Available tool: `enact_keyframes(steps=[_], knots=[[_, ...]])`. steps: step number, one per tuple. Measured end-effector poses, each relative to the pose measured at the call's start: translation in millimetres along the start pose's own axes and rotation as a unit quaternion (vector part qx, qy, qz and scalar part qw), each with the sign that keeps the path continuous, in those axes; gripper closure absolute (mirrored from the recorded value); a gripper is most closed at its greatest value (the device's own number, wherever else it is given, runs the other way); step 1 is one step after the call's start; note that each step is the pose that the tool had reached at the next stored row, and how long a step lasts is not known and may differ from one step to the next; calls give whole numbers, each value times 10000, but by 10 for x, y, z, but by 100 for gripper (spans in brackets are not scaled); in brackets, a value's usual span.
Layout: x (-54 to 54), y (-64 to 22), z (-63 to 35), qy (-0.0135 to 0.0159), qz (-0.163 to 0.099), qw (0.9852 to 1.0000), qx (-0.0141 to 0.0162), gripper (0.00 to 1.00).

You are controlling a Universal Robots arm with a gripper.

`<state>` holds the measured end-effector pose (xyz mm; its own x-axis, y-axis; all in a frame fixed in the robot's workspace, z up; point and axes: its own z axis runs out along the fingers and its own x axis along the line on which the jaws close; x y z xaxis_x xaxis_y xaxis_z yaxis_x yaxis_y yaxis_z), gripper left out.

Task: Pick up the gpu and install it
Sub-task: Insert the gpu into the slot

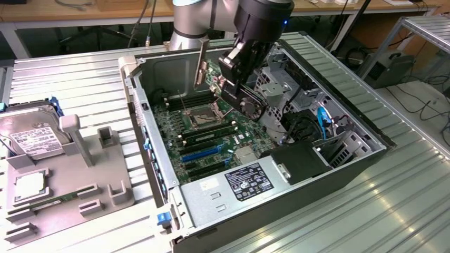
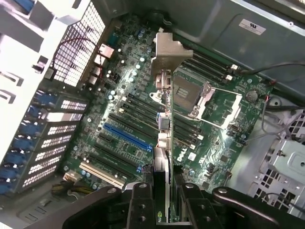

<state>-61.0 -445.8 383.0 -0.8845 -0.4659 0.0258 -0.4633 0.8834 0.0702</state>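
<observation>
My gripper [image 1: 234, 84] is shut on the gpu [image 1: 202, 63] and holds it in the air inside the open computer case [image 1: 351, 158], above the motherboard [image 1: 211, 132]. The card's narrow silver bracket hangs upright on the exterior view's left of the fingers. In the wrist view the gpu [image 2: 164, 95] shows edge-on, bracket end at the top of the picture, clamped between the two black fingers [image 2: 140, 205]. It hovers over the CPU socket [image 2: 188, 95] and the black memory slots. The blue expansion slot [image 2: 126, 136] lies off to one side, with nothing in it.
A drive cage and cables [image 1: 316, 121] crowd the case on the exterior view's right. The power supply [image 1: 239, 184] sits at the near end. Outside the case, a grey fixture [image 1: 70, 179] holds a silver hard drive [image 1: 31, 134] and a CPU chip [image 1: 28, 184].
</observation>
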Motion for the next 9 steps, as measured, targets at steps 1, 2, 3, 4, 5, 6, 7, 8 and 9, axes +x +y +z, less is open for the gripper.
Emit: enact_keyframes(steps=[1, 2, 3, 4, 5, 6, 7, 8, 9], knots=[[0, 0, 0, -14, -57, 10000, 7, 74], [0, 0, 0, -27, -114, 9999, 14, 74], [0, 0, 0, -40, -176, 9998, 21, 74], [0, 0, 0, -52, -233, 9997, 28, 74], [0, 0, 0, -64, -305, 9995, 35, 74], [0, 0, 0, -76, -375, 9993, 42, 74], [0, 0, 0, -84, -436, 9990, 48, 74], [0, 0, 1, -93, -506, 9987, 54, 74], [0, 0, 1, -98, -577, 9983, 59, 74]])
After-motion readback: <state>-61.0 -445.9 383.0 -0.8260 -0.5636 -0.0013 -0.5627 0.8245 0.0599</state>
